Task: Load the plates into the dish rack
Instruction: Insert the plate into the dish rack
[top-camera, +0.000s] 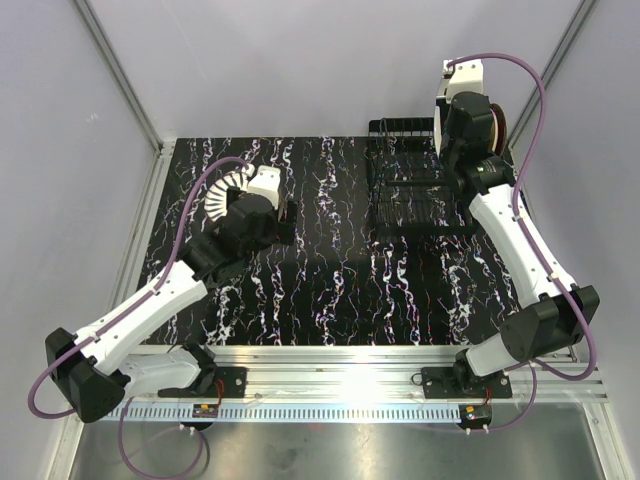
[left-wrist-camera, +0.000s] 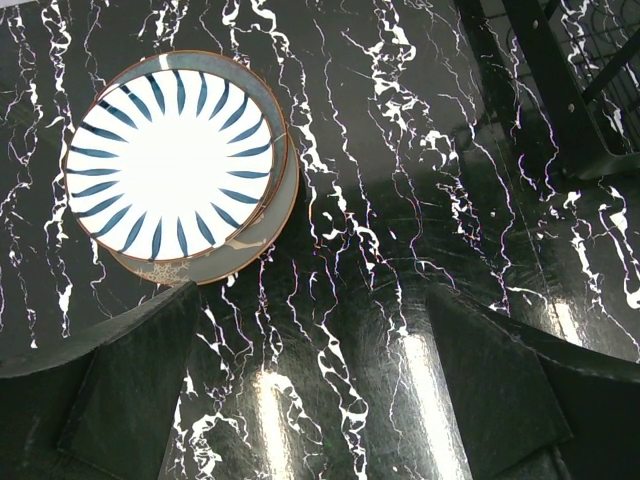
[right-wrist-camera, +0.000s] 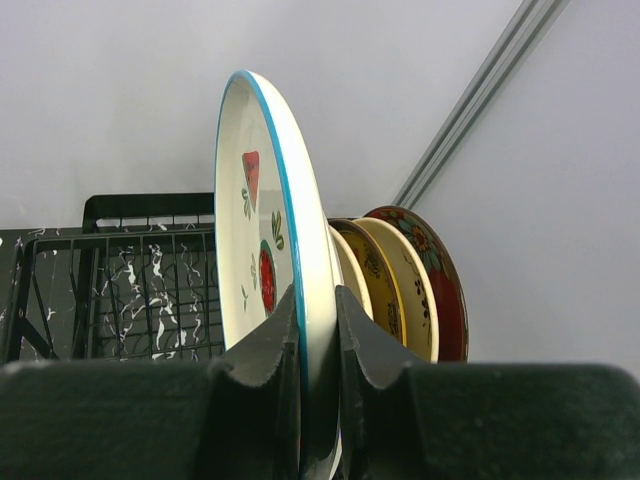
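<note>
One thing to watch: lining up a thin edge with a slot. Starting at the right gripper (right-wrist-camera: 318, 330): clamped tight on the lower rim of the teal plate (right-wrist-camera: 262, 230), a jaw on either side. Holds it upright on edge, watermelon face turned left. Hangs above the rack (right-wrist-camera: 130, 290) at its far right end, not yet down between the prongs as far as can be seen. Just to the right, at least four racked plates (right-wrist-camera: 400, 290) standing parallel, close beside the held one but seemingly apart from it. So, straight down from the jaws for the free slot, keeping the disc parallel to those neighbours; with any twist, likely to clip a rim. Arm stretched far and high, wrist tipped over the rack.

Over on the left: left gripper (left-wrist-camera: 320, 390) spread wide, holding nothing, hovering over bare table (left-wrist-camera: 420, 230). Beyond its fingers, far left, the stack (left-wrist-camera: 250, 245) lying flat, striped plate (left-wrist-camera: 165, 165) on top. Plainly nearer to that arm; elbow low, wrist angled down and ahead.
</note>
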